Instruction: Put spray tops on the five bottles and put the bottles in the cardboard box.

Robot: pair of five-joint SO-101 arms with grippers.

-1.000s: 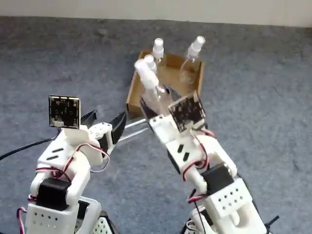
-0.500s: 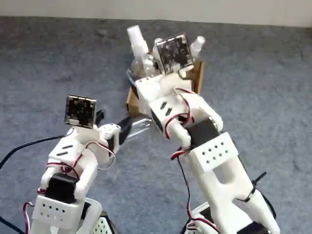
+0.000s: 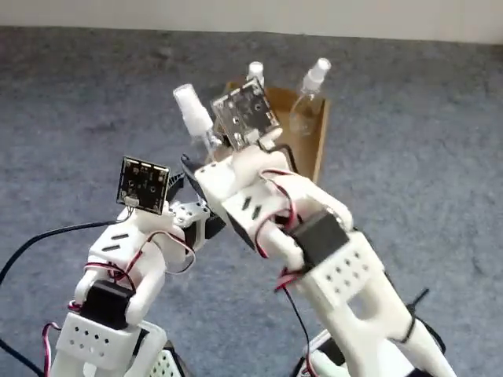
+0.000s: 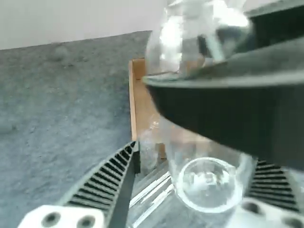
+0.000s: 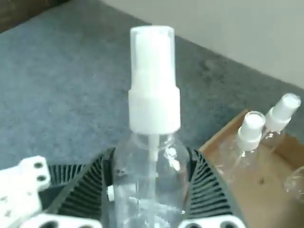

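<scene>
One capped bottle sits clenched in the right hand; it should travel upright over the cardboard box, clear of bottles inside. Left hand gapes, released.

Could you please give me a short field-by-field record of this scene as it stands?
Right gripper: shut on a clear plastic bottle with a white spray top
Left gripper: open, fingers either side of that bottle's base
Brown cardboard box: holds at least two capped clear bottles
Surface: grey carpet
</scene>
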